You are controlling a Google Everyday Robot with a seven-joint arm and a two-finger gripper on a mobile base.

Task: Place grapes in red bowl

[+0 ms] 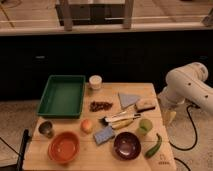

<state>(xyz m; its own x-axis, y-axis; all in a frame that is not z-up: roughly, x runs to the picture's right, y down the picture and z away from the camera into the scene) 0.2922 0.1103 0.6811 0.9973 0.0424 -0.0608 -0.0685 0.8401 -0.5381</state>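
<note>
Inventory of the light wooden tabletop, as it lies in front of me:

1. Grapes: a small elongated cluster of dark reddish-purple berries, lying on the bare wood near the middle, just right of the tray and below the white cup. Nothing touches them.
2. Red bowl: round and orange-red with a glossy lighter inside, at the front left corner, well apart from the grapes. Nothing lies in it.
3. Green rectangular plastic tray: back left.
4. Small white cup: back edge, beside the tray's right corner.
5. Small metal cup: left edge, behind the red bowl.
6. Round orange fruit: between the grapes and the red bowl.
7. Blue sponge: just right of the orange fruit.
8. Dark purple-maroon bowl: front, right of centre.
9. Green cup and long green pepper: front right.
10. Grey-blue triangular piece: right of the grapes.

My gripper hangs off the right edge of the tabletop, below my white arm and well apart from the grapes. My fingers stand wide and hold nothing.
</note>
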